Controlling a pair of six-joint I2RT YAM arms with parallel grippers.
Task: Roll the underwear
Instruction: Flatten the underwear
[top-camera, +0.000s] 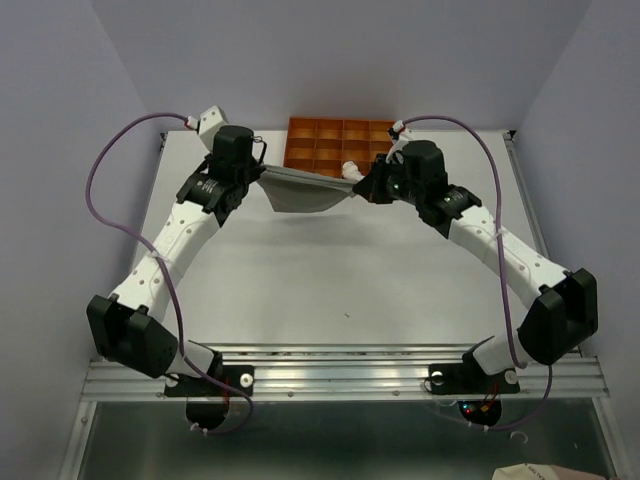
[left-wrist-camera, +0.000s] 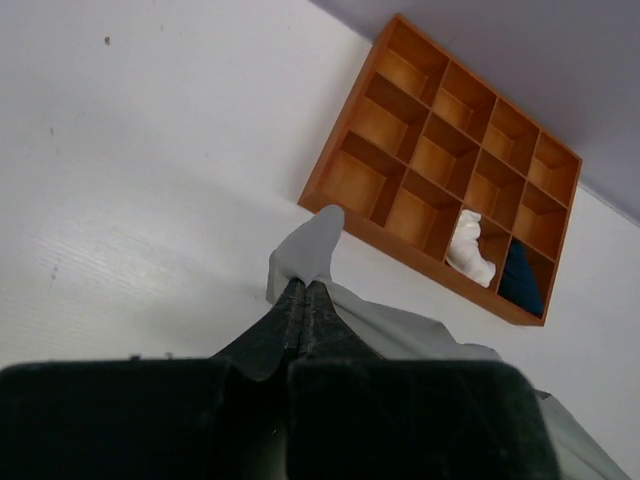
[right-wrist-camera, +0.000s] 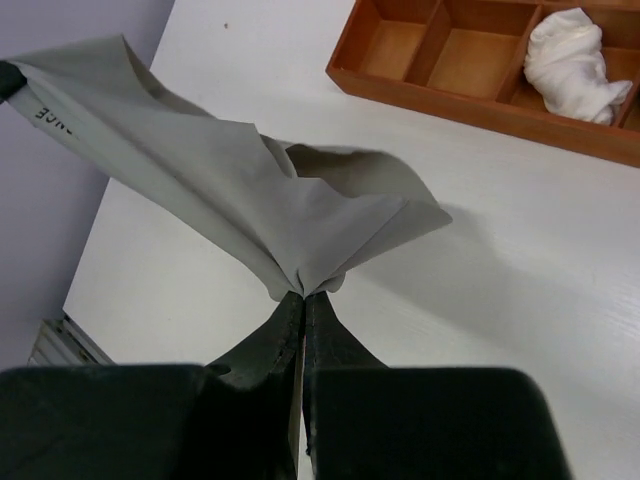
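left hand (left-wrist-camera: 305, 292), right hand (right-wrist-camera: 303, 298); grey underwear (right-wrist-camera: 240, 190) between

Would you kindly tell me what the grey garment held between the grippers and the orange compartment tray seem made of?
Grey cloth garment: thin, soft, matte fabric; it drapes and bunches into creases where pinched.
Orange compartment tray: rigid, likely wood or plastic, smooth with a slight sheen; straight thin dividers, grain too faint to decide.
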